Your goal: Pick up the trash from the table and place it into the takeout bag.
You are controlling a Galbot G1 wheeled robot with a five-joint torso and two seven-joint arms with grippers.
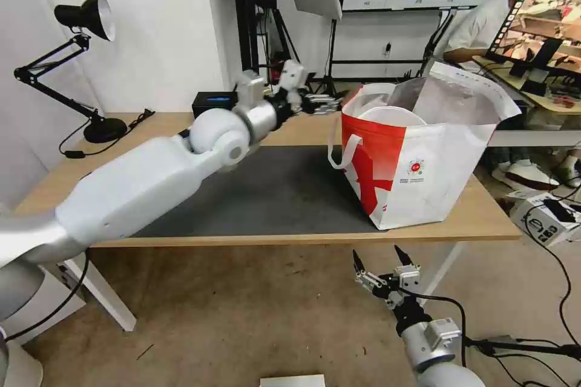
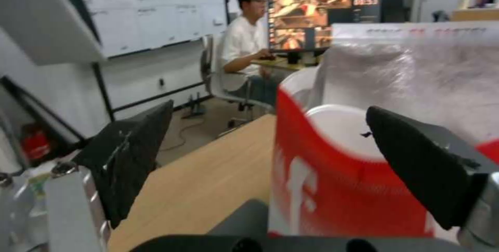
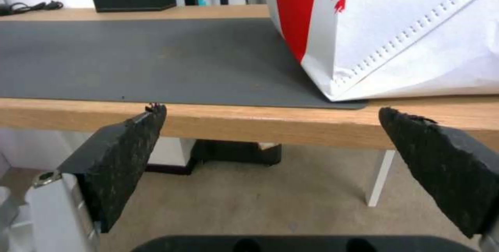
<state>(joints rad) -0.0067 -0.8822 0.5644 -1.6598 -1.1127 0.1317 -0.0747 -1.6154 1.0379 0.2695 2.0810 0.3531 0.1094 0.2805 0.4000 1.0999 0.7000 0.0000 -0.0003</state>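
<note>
The long light-wood desk (image 1: 302,130) with white legs is carrying a large dark grey mat (image 1: 278,190) across its middle. The large red-and-white boxy takeout bag (image 1: 417,157), lined with silver foil and bearing a small round red logo, is standing upright near the desk's right end, its base resting partly on the mat's right edge and close to the desk's front edge. A white loop handle (image 1: 342,148) is hanging down its red side, and the bag's mouth is gaping open. A round white rim of a bowl (image 1: 393,115) is showing just inside that mouth; what the bowl is holding cannot be made out.

The left gripper (image 1: 324,103) is reaching out high over the desk's mat, hanging just beside the bag's upper red corner. Its black fingers (image 2: 132,154) are standing wide apart with nothing between them, and the bag's red wall and the white bowl are lying straight ahead of it.

The right gripper (image 1: 384,263) is hanging below the desk's front edge, near the right end, pointing forward. Its black pads (image 3: 127,154) are also spread apart and holding nothing.

A black rectangular box (image 1: 213,103) is sitting at the desk's rear edge behind the left arm, and a black articulated desk lamp (image 1: 85,66) is standing at the rear left corner.
</note>
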